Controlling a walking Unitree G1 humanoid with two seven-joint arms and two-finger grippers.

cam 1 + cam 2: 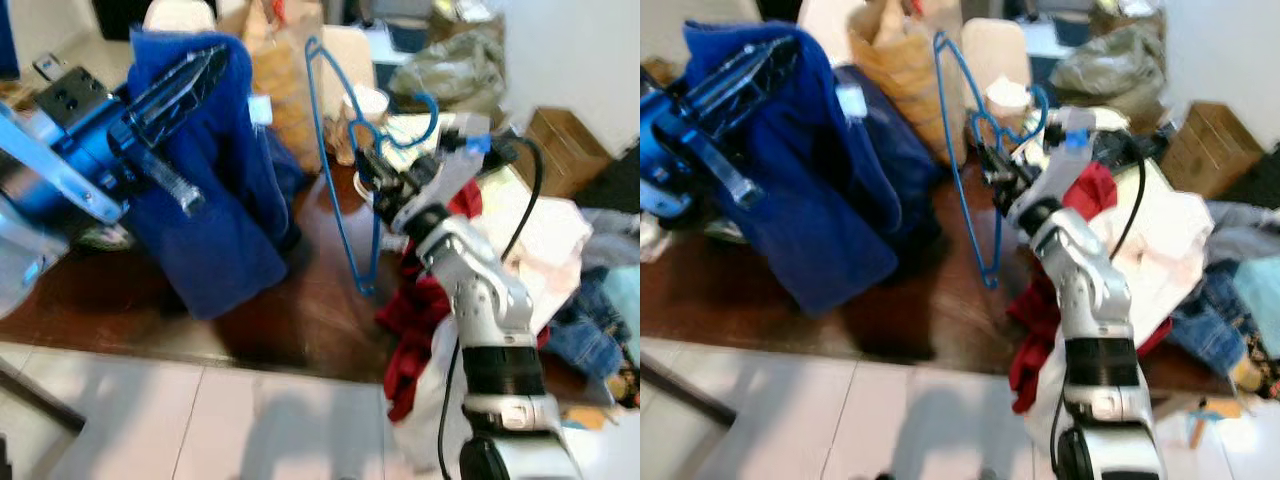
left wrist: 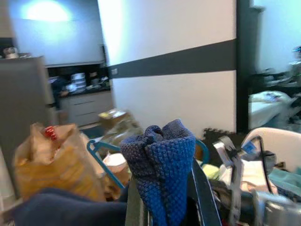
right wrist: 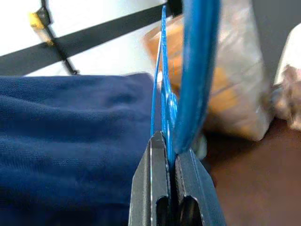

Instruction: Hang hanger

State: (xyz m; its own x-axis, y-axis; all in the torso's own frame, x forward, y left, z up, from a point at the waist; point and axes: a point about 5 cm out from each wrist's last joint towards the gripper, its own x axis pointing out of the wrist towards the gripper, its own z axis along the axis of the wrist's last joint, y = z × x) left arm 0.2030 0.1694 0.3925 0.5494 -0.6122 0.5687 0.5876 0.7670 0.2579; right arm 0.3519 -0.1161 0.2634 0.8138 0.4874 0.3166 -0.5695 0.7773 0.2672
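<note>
The right gripper point(image 1: 372, 180) is raised over the dark brown surface point(image 1: 300, 310), its fingers point(image 3: 162, 188) clamped on a blue wire hanger point(image 1: 345, 170). The hanger stands nearly upright and facing the head camera, its hook point(image 1: 425, 115) curling above the gripper and its lower corner point(image 1: 365, 290) hanging just above the surface. In the right wrist view the wire runs up from between the two pressed fingertips.

The left gripper point(image 1: 185, 75) is lifted on the left, its fingers closed on a blue garment point(image 1: 210, 200) that drapes down from them, clear of the surface. In the left wrist view a bunched fold of blue knit point(image 2: 162, 165) sits pinched between the fingers.

The hanger is just beside the garment, to its right, apart from it. Behind them stands a tan paper bag point(image 1: 280, 70) and a paper cup point(image 1: 367, 103). A heap of clothes, red point(image 1: 415, 320) and white point(image 1: 545, 240), lies under the right arm. A cardboard box point(image 1: 565, 150) sits further right
</note>
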